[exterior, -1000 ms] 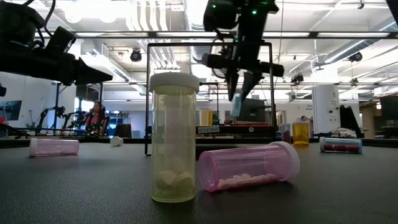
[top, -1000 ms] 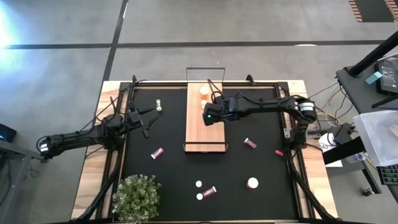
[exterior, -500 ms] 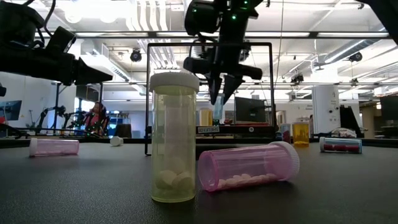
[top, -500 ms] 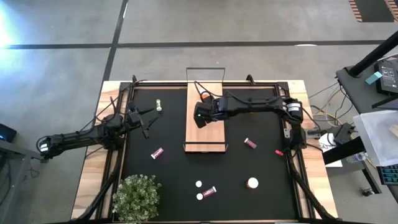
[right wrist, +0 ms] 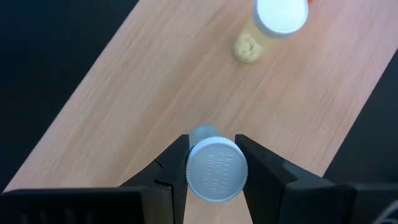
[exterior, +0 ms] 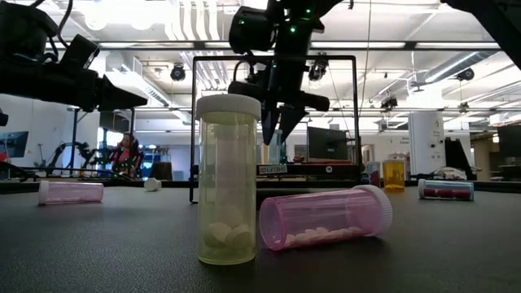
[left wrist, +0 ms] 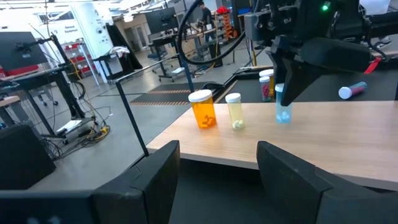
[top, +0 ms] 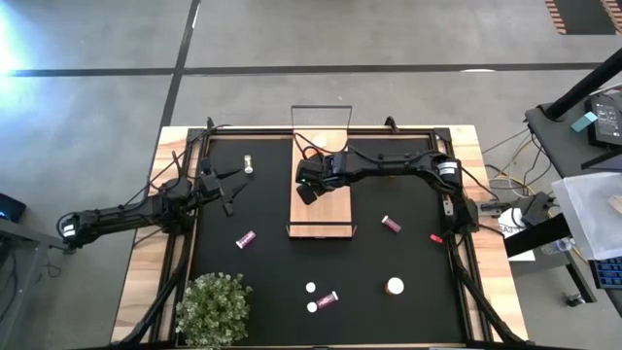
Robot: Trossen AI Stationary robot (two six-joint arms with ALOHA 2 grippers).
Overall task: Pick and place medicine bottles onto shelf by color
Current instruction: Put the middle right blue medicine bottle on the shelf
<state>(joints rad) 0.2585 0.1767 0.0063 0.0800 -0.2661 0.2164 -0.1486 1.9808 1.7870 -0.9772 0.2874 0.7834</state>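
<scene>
left pincer (top: 229, 200) apart, empty, arm stretched low over worktop (top: 408, 258) left of shelf (top: 321, 209), waiting. right pincer (right wrist: 212, 169) clamped on pale blue bottle (left wrist: 283, 114), held upright over shelf's left part, arm reaching in from right, pincer pointing down. orange bottle (left wrist: 203, 109) and yellow bottle (left wrist: 234, 112) stand near on board. risk: release too high or off-vertical, bottle topples, rolls off edge, or lands outside its colour group.

An open robotics lab: concrete floor (top: 97, 39), exposed ceiling ducts (exterior: 203, 24), equipment stands (left wrist: 93, 37) all around
</scene>
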